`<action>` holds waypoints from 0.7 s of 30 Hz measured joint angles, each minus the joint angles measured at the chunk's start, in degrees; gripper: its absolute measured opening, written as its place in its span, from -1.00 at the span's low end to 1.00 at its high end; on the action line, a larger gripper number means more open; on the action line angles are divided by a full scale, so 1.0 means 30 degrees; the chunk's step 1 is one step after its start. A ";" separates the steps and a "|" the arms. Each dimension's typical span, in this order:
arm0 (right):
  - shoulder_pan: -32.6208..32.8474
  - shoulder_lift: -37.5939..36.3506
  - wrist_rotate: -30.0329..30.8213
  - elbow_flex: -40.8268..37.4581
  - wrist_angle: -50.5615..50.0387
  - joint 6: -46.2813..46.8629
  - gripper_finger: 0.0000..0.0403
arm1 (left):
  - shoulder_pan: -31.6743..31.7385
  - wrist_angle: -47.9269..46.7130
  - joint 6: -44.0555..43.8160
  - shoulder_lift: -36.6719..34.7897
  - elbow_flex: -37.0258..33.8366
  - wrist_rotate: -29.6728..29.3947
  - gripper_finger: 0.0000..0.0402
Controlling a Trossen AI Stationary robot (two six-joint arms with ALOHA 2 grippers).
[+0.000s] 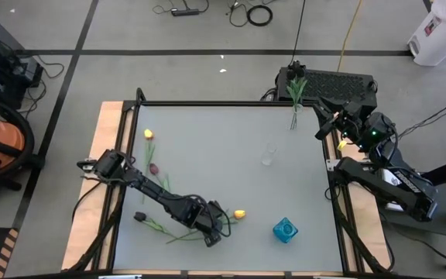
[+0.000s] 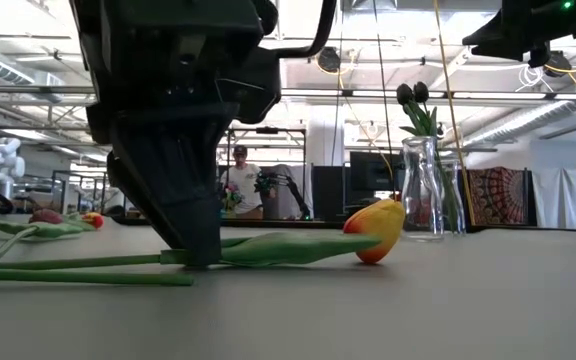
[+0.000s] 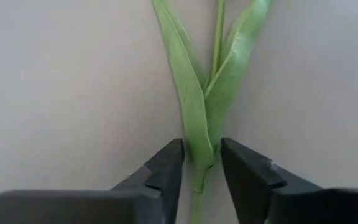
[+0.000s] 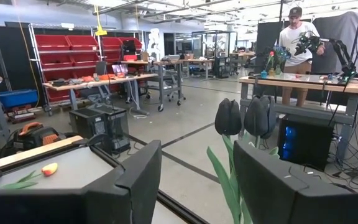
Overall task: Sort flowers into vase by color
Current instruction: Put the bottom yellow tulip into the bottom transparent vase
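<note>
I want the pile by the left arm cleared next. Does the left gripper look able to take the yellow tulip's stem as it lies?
Probably yes: the left gripper is down at the table, its fingers either side of the yellow tulip's stem, the stem and leaf bases between them.

No text, label, brand, number or sign could be read anywhere in the four views at this moment.

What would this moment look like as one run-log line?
left end effector: astride yellow tulip stem, on table | right end effector: raised near vase of dark tulips
</note>
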 joint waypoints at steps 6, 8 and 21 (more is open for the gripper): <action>0.0000 0.0000 0.0000 0.0000 0.0000 0.0000 -0.05 | 0.0078 -0.0108 0.0000 0.0015 -0.0022 -0.0037 -0.80; -0.0002 0.0000 0.0000 0.0000 0.0000 0.0000 -0.05 | 0.0086 -0.0080 0.0000 0.0015 -0.0022 -0.0027 -0.91; 0.0000 0.0000 0.0000 0.0000 -0.0007 -0.0003 -0.05 | 0.0292 -0.2959 0.1573 0.0160 0.1732 -0.1075 -0.98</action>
